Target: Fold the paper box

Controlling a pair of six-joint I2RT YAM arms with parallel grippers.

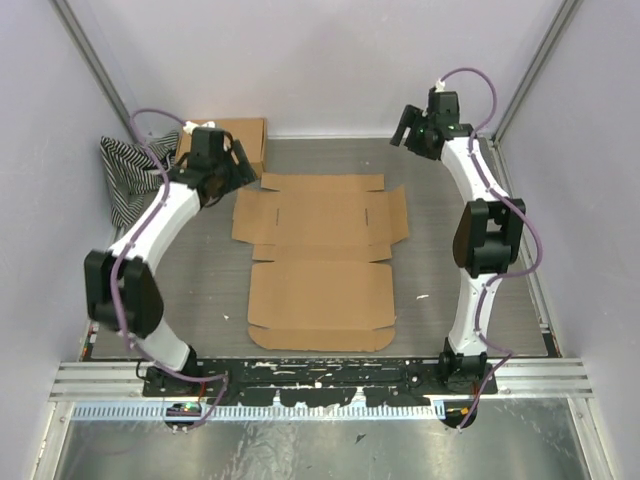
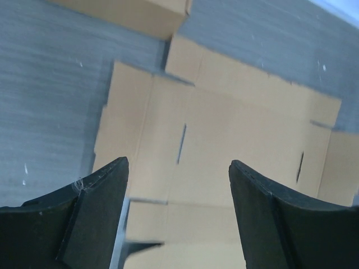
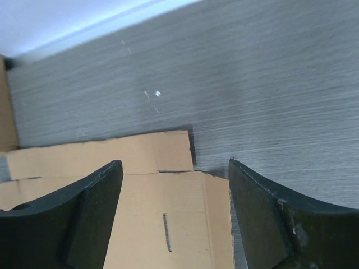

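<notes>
Both open jaws hang clear of the paper box (image 1: 320,290)

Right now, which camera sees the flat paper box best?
The top external view: the whole paper box lies flat and unfolded on the table, every flap showing. The left wrist view catches only part of it, with two slits; the right wrist view only a corner with one slit.

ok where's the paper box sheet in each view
top external: paper box lies flat, centre of the picture.
left wrist: paper box fills the middle and right.
right wrist: paper box corner only, lower left to bottom centre.
shared landmark: its right-hand slit.
</notes>
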